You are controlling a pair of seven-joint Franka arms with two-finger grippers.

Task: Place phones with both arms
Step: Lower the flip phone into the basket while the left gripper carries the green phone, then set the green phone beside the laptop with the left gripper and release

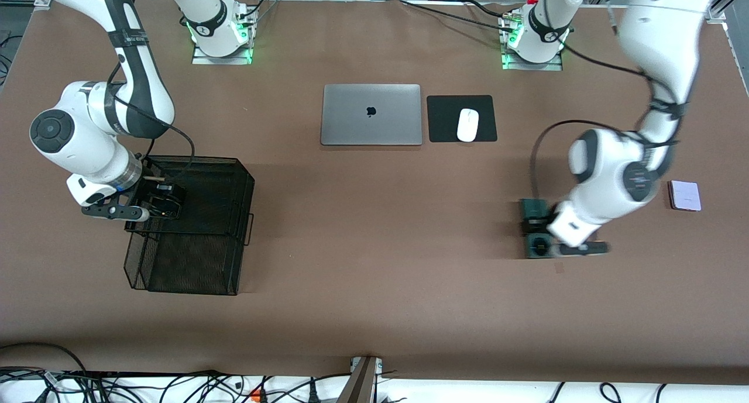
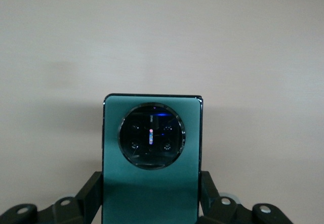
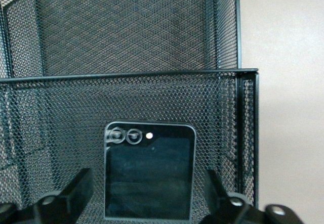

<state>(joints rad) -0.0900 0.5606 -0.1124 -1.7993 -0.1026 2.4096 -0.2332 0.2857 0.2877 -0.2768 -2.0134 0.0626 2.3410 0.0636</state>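
The dark green phone [image 2: 152, 183], with a round camera ring, sits between my left gripper's fingers [image 2: 210, 188], which press on its two long sides. My left gripper [image 1: 541, 230] is shut on this phone [image 1: 532, 209] low over the table toward the left arm's end. The black flip phone [image 3: 150, 181] lies flat in the black mesh basket [image 3: 243, 133]. My right gripper [image 3: 149, 198] hangs open over it, fingers clear of both its sides. In the front view the right gripper [image 1: 161, 207] is over the basket [image 1: 193, 274]. The pale pink-lavender flip phone [image 1: 684, 195] lies on the table beside the left arm.
A shut silver laptop [image 1: 371, 114] and a white mouse [image 1: 467, 124] on a black pad [image 1: 447, 119] lie mid-table, farther from the front camera than the phones. The basket has raised mesh walls and an inner divider [image 3: 126, 75].
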